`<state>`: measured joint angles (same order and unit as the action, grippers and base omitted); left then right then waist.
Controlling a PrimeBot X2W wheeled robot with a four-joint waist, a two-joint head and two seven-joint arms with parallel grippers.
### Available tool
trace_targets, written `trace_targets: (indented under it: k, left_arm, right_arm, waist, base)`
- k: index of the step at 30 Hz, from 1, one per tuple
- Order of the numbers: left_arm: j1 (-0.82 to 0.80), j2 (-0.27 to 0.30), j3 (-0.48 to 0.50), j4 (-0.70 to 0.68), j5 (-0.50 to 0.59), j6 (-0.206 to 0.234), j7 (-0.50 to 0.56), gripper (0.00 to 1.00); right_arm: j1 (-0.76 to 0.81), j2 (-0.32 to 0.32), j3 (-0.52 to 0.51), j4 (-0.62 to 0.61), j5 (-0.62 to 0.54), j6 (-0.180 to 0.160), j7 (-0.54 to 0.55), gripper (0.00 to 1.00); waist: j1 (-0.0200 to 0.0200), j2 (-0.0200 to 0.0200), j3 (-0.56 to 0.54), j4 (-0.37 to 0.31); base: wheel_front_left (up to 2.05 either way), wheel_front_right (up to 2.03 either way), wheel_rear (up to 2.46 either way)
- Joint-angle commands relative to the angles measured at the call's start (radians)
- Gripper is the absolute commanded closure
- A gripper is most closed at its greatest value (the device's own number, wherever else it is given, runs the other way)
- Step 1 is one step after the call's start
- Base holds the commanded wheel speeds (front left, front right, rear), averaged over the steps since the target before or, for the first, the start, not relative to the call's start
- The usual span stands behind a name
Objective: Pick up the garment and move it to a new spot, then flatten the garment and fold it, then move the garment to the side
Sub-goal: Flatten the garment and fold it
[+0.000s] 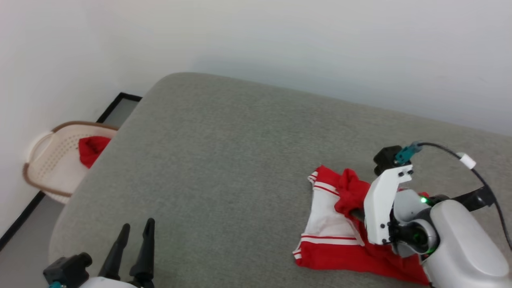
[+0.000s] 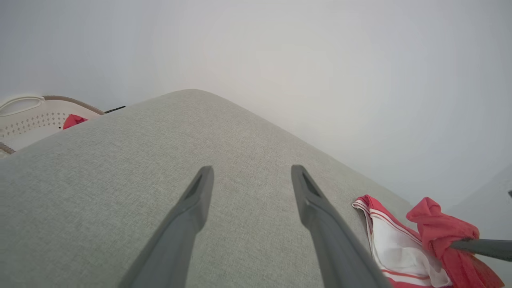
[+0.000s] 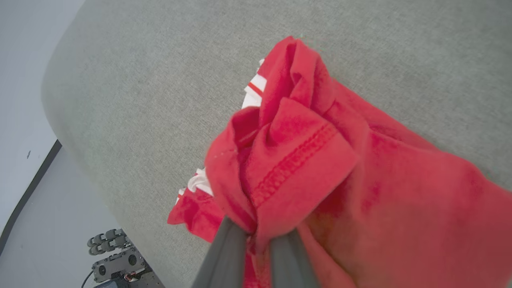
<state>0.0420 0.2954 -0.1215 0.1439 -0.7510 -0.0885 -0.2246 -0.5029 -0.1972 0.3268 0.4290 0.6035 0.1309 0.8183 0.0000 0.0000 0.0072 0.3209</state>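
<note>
The garment (image 1: 336, 228), red with white sleeves and red-and-white striped trim, lies crumpled on the grey cushion (image 1: 224, 160) at the lower right. My right gripper (image 1: 355, 213) is shut on a bunched red fold of it, lifting that fold a little above the rest. In the right wrist view the garment (image 3: 320, 160) is pinched between the two fingers of the right gripper (image 3: 258, 236), hem stitching showing. My left gripper (image 1: 138, 234) stands open over bare cushion at the lower left, far from the shirt. The left wrist view shows the left gripper (image 2: 252, 176), the garment (image 2: 400, 244) and the right gripper (image 2: 456, 243).
A cream perforated basket (image 1: 48, 160) stands on the floor off the cushion's left edge, with a small plain red cloth (image 1: 93, 149) in it. White walls rise behind. The robot's base (image 3: 116, 260) is by the cushion's rounded near edge.
</note>
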Motion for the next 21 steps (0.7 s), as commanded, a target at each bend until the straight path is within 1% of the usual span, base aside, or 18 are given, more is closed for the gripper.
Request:
trace_targets:
  k: [1,3,4,5,6,7,8,12,17,21]
  left_arm:
    - [-0.012,-0.002,-0.001,0.006,-0.001,-0.006,-0.004,0.0]
    - [-0.015,-0.003,-0.003,0.015,-0.001,-0.007,-0.007,0.0]
    - [-0.018,-0.004,-0.004,0.018,0.0,-0.008,-0.006,0.0]
    - [-0.019,-0.005,-0.005,0.021,0.0,-0.009,-0.008,0.0]
    - [-0.018,-0.004,-0.005,0.026,0.001,-0.007,-0.009,0.0]
    - [-0.016,-0.002,-0.004,0.029,0.001,-0.008,-0.01,0.0]
    - [-0.013,0.001,-0.003,0.033,0.001,-0.008,-0.011,0.0]
    - [0.002,0.01,0.001,0.039,0.003,-0.004,-0.011,0.0]
    - [0.017,0.022,0.007,0.032,0.002,0.004,-0.006,0.0]
    - [0.028,0.032,0.015,0.019,0.001,0.009,-0.008,0.0]
  right_arm:
    - [-0.007,0.004,0.005,0.019,-0.014,0.0,-0.006,1.0]
    - [-0.021,0.008,0.016,0.043,-0.024,0.0,-0.019,1.0]
    - [-0.027,0.01,0.022,0.051,-0.027,0.0,-0.03,0.92]
    - [-0.028,0.011,0.027,0.06,-0.026,0.0,-0.037,0.68]
    - [-0.028,0.012,0.033,0.066,-0.019,0.0,-0.043,0.56]
    - [-0.033,0.011,0.039,0.068,-0.012,0.0,-0.053,0.3]
    - [-0.038,0.009,0.044,0.068,-0.004,0.0,-0.063,0.0]
    - [-0.041,-0.004,0.066,0.054,0.036,0.0,-0.083,0.0]
    - [-0.046,-0.017,0.068,0.005,0.082,0.0,-0.123,0.0]
    - [-0.032,-0.053,0.061,-0.046,0.1,0.0,-0.172,0.0]
  waist:
    - [0.0,0.0,0.003,0.025]
    - [0.0,0.0,0.003,0.029]
    - [0.0,0.0,0.002,0.03]
    - [0.0,0.0,0.0,0.03]
    - [0.0,0.0,-0.003,0.029]
    - [0.0,0.0,-0.008,0.025]
    - [0.0,0.0,-0.012,0.02]
    - [0.0,0.0,-0.032,-0.006]
    - [0.0,0.0,-0.055,-0.047]
    - [0.0,0.0,-0.065,-0.085]
  base:
    - [0.0,0.0,0.0]
    - [0.0,0.0,0.0]
    - [0.0,0.0,0.0]
    - [0.0,0.0,0.0]
    - [0.0,0.0,0.0]
    - [0.0,0.0,0.0]
    - [0.0,0.0,0.0]
    - [0.0,0.0,0.0]
    - [0.0,0.0,0.0]
    - [0.0,0.0,0.0]
